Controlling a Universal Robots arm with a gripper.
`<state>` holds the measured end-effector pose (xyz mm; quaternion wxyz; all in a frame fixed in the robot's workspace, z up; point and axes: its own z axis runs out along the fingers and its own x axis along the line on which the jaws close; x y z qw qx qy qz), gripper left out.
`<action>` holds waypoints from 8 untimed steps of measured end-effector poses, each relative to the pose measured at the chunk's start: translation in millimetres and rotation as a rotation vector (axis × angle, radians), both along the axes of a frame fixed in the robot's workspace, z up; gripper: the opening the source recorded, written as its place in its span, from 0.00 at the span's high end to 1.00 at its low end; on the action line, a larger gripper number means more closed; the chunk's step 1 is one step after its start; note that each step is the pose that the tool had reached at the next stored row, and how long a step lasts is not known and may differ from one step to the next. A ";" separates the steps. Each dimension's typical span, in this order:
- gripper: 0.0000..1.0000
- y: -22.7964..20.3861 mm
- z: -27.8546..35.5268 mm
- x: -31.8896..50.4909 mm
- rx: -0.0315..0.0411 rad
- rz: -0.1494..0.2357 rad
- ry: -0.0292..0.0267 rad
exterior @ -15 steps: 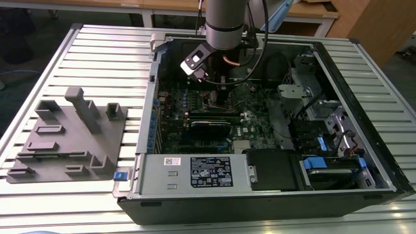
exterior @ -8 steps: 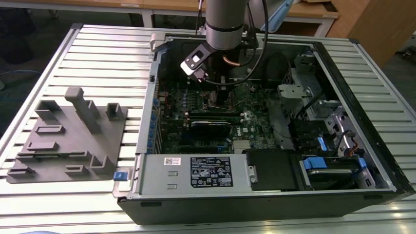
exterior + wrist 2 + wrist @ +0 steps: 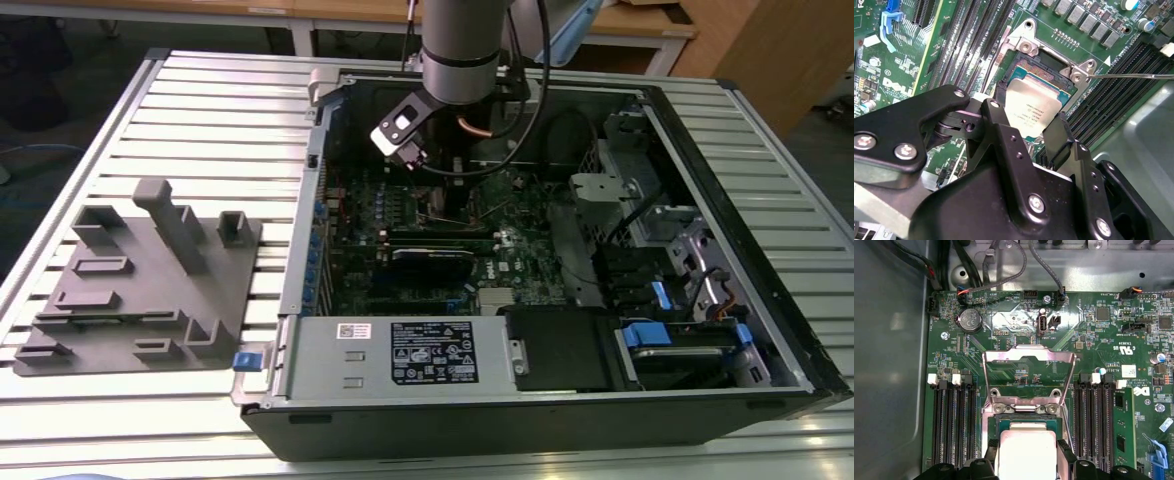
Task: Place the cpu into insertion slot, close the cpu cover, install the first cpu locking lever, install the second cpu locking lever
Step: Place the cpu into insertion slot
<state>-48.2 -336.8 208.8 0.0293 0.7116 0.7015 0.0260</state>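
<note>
Grey arm (image 3: 461,45) reaches into the computer case (image 3: 534,425) on the table (image 3: 200,110) in the exterior view. In the second wrist view, the fingers (image 3: 1056,135) pinch the cpu (image 3: 1036,107) just over the insertion slot (image 3: 1040,69), apparently not yet seated. In the first wrist view, the cpu cover (image 3: 999,357) stands open; closing and latching appear left to do.

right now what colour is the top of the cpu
The cpu top is dull silver-grey; it shows best in the second wrist view.
</note>
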 end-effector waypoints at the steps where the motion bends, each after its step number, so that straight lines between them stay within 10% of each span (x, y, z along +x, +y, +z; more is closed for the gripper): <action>1: 0.46 0.0 0.0 0.0 0.0001 0.000 -0.0001; 8: 0.46 0.1 -3.4 0.0 -0.0004 0.000 0.0000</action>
